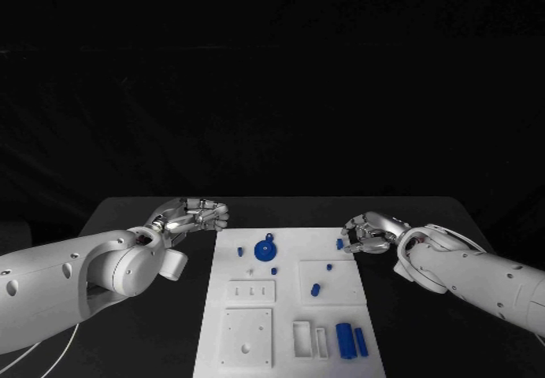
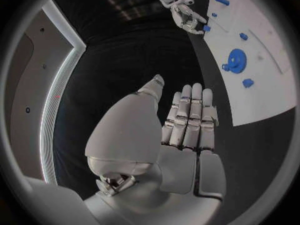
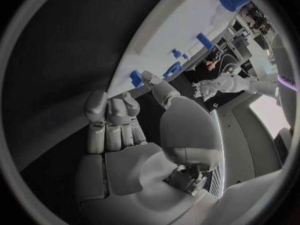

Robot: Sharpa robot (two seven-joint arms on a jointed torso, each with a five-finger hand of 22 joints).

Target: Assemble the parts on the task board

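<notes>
Fingers [image 2: 190,115] of the left hand [image 1: 193,216] side by side and nearly straight, thumb a little apart, nothing between them. Hovers over the black table [image 1: 136,213] just beside the far left corner of the task board [image 1: 290,315], not touching it.

Fingers [image 3: 112,120] of the right hand [image 1: 369,232] curled inward, thumb standing out toward the board. Sits at the board's far right corner, very near a small blue part [image 1: 339,244] at that edge. Cannot tell whether the fingertips touch or hold this part.

On the white board, near the far edge, a blue gear [image 1: 266,252] with a small blue peg [image 1: 241,252] on its left side and another small peg [image 1: 274,271] just in front of it toward the near edge. Toward the right edge, in the middle, a raised square plate with two blue pieces [image 1: 316,289] on it. At the near right corner, two long blue cylinders [image 1: 345,340] lying side by side, beside a rectangular frame [image 1: 302,339]. At the near left corner, a square plate with holes [image 1: 246,337]; behind it a small plate with three slots [image 1: 252,292].
</notes>
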